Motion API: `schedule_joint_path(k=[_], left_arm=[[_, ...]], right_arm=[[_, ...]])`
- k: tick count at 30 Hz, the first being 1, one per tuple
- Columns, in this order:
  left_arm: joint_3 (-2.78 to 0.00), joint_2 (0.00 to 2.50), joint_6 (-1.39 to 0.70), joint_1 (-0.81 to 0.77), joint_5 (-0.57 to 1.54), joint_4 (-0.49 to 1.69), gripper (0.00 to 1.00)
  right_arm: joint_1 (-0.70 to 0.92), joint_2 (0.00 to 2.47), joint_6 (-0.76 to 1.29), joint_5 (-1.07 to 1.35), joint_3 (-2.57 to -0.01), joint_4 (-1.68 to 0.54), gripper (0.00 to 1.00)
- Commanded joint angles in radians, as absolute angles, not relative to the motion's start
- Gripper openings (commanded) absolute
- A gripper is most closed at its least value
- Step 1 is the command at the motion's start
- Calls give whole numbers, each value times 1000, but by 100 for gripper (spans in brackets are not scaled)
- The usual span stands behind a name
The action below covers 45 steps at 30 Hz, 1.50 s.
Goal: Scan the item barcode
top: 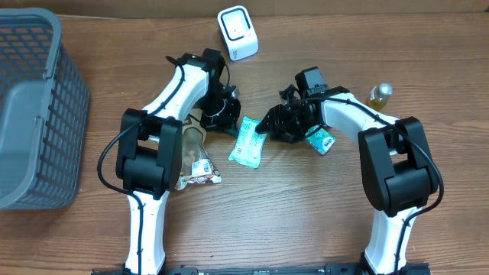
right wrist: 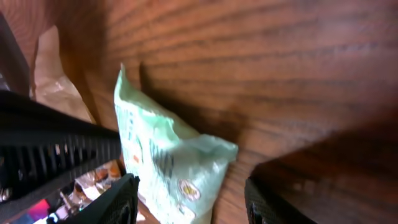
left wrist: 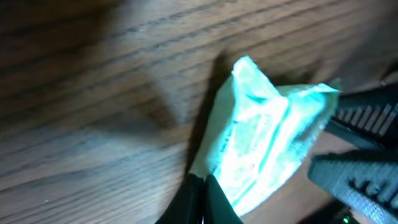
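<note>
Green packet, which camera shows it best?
The overhead view: nearly the whole green packet shows there, with a clear outline and its place between the two arms. The left wrist view is close but blurred, with the lower end cut off. The right wrist view shows some print, but the bottom runs out of frame.

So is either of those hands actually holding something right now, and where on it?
The left hand is shut but empty, its fingertips beside the green packet's edge. The right hand is open, with the packet between its fingers, not gripped.
</note>
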<state>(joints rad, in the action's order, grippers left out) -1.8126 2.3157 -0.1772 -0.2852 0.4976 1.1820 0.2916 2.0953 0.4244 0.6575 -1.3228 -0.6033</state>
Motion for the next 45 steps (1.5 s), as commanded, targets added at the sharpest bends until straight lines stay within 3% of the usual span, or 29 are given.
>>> schedule_joint_path(k=[1, 8, 12, 29, 45], left_arm=[[-1826, 2323, -99, -258, 570, 1198, 4], [-1826, 2323, 29, -202, 669, 1322, 5], [-1826, 2323, 50, -220, 610, 1378, 9], [-1802, 2324, -41, -303, 426, 1373, 4], [-1743, 2324, 22, -303, 567, 1364, 4]], right_arm=[[293, 2106, 452, 537, -1295, -559, 53], [294, 2106, 457, 544, -1295, -559, 53], [293, 2106, 457, 543, -1295, -550, 53], [293, 2106, 457, 543, -1295, -547, 55], [294, 2106, 457, 543, -1295, -562, 58]])
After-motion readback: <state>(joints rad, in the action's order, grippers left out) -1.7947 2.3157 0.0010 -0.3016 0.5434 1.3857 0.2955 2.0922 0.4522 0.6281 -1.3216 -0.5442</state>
